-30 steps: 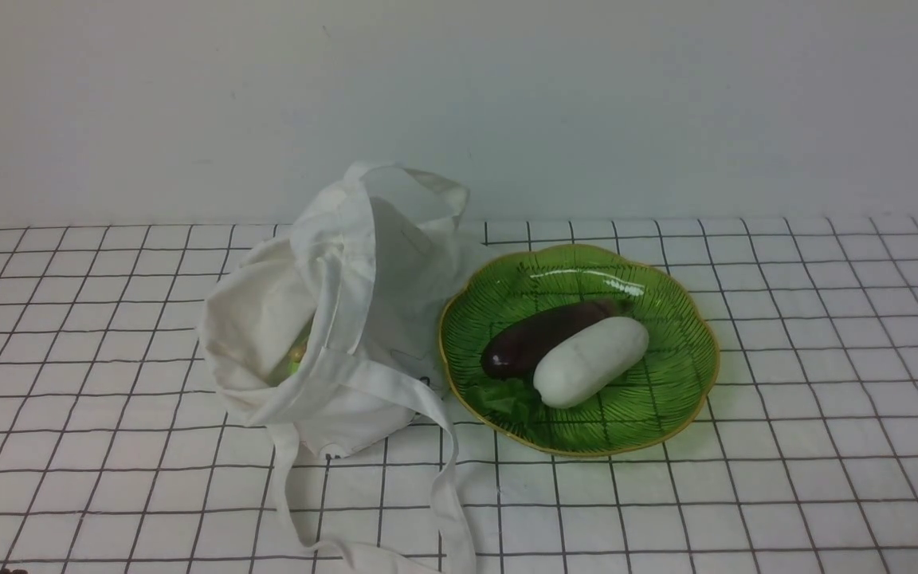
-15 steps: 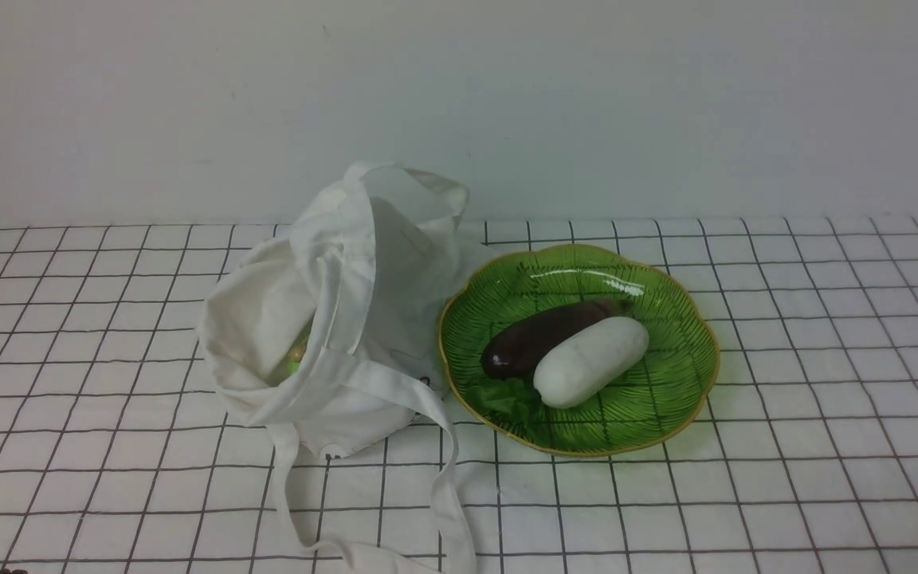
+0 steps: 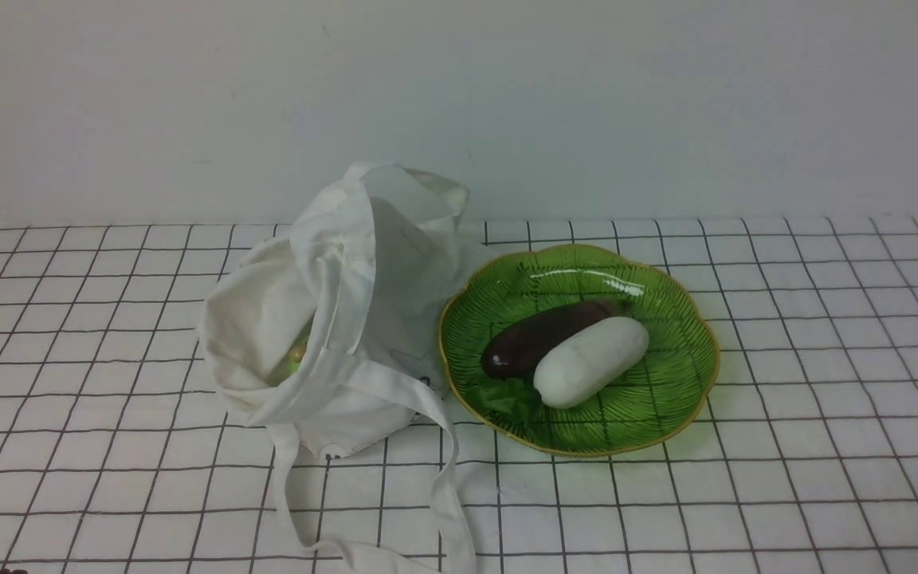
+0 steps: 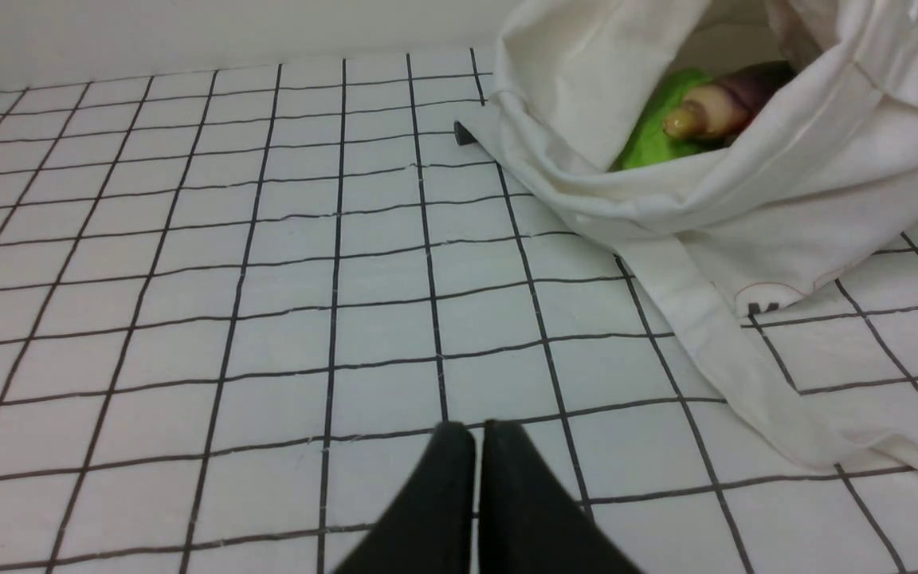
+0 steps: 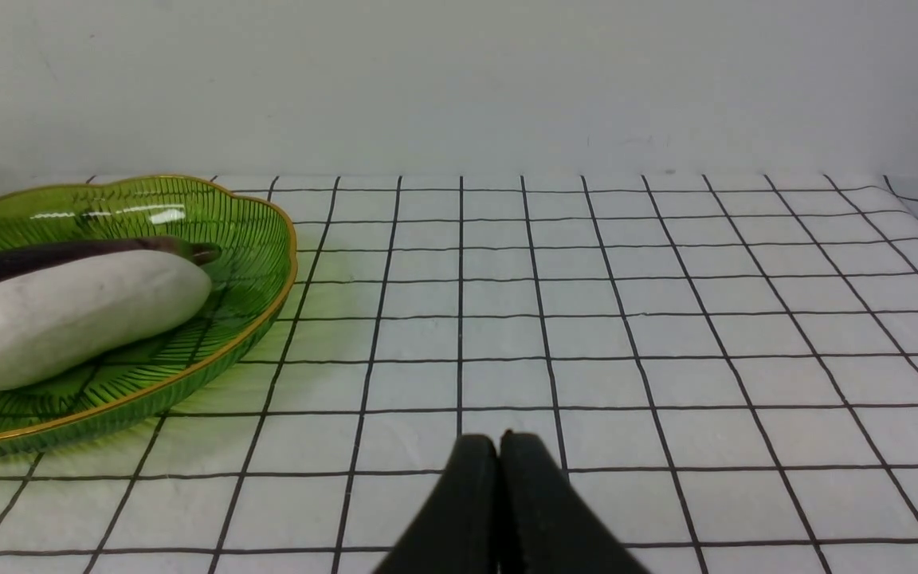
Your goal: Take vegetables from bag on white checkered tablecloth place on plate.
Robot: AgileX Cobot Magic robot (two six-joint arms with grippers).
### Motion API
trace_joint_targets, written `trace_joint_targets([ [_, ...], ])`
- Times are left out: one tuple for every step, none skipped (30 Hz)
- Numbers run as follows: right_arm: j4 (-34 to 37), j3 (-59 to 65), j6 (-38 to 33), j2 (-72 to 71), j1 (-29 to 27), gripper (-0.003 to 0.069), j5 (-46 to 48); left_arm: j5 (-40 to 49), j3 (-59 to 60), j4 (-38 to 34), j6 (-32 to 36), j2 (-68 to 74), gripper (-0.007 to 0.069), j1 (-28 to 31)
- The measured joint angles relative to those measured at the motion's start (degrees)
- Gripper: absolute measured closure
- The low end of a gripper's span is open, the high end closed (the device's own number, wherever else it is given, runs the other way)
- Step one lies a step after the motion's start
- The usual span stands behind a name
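Observation:
The white bag (image 3: 331, 319) lies open on the white checkered tablecloth (image 3: 825, 359), left of the green plate (image 3: 666, 399). On the plate lie a dark purple eggplant (image 3: 535, 336), a white oblong vegetable (image 3: 590, 361) and a green leafy piece (image 3: 499, 396). Inside the bag a green-yellow piece (image 3: 296, 359) shows; the left wrist view shows it as a green leaf (image 4: 654, 131) with a pale purple-tipped vegetable (image 4: 714, 108). My left gripper (image 4: 479, 434) is shut and empty, low over the cloth, short of the bag (image 4: 746, 175). My right gripper (image 5: 499, 442) is shut and empty, right of the plate (image 5: 268, 239).
The bag's long strap (image 3: 443, 478) trails over the cloth toward the front edge. A pale wall (image 3: 459, 96) stands right behind the bag and plate. Neither arm shows in the front view.

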Motion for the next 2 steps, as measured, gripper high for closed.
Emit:
trace_joint_targets([
  [0.0, 0.0, 0.0, 0.0, 0.0, 0.0676, 0.0, 0.0, 0.0, 0.0, 0.0, 0.0, 0.0632, 0.0],
  [0.0, 0.0, 0.0, 0.0, 0.0, 0.0676, 0.0, 0.0, 0.0, 0.0, 0.0, 0.0, 0.0632, 0.0],
])
